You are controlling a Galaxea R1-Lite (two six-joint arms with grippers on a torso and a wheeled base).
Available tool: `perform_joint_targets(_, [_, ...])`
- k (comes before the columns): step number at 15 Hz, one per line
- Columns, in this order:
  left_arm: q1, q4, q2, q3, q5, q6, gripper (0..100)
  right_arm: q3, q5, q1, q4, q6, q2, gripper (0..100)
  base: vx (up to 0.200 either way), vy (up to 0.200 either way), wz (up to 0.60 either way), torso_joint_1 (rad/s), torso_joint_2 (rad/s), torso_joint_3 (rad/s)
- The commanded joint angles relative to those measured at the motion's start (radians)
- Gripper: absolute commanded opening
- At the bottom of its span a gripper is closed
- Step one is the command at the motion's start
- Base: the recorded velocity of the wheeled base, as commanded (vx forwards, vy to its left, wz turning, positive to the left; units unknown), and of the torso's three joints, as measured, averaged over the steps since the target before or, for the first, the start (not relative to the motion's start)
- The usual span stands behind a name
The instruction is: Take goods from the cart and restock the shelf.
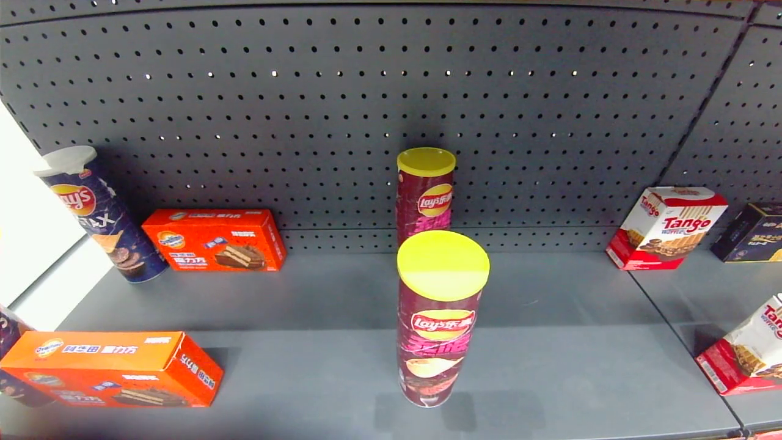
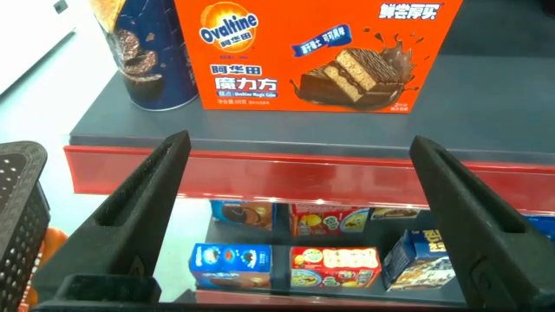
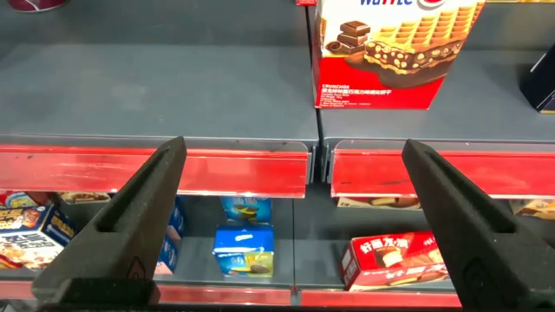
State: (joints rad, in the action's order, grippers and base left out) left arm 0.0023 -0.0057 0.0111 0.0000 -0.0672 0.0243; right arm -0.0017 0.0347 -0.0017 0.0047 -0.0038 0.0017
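You have left gripper (image 2: 301,147) and right gripper (image 3: 293,147) both spread, empty, just off the shelf (image 1: 305,293) front edge. The front can (image 1: 437,318) stands mid-shelf, rear can (image 1: 426,189) behind it at shelf back. Likely one tidy lane, labels out.

a: what's on the grey shelf (image 1: 550,366)?
b: centre frame, front purple can (image 1: 437,330) and rear purple can (image 1: 424,195), both upright
a: the sides?
b: left, blue can (image 1: 104,220), rear orange box (image 1: 217,239), front orange box (image 1: 116,370); right, two wafer boxes and a dark box
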Motion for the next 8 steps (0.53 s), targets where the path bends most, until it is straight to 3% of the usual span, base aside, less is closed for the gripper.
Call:
perform_joint_targets(1, [0.001, 0.0, 0.0, 0.0, 0.0, 0.0, 100, 0.0, 0.001, 0.0, 0.0, -0.001, 0.001, 100, 0.0, 0.0, 0.0, 0.0, 0.0, 0.0])
perform_joint_targets(8, [-0.001, 0.0, 0.0, 0.0, 0.0, 0.0, 100, 0.0, 0.001, 0.0, -0.002, -0.001, 0.001, 100, 0.0, 0.0, 0.0, 0.0, 0.0, 0.0])
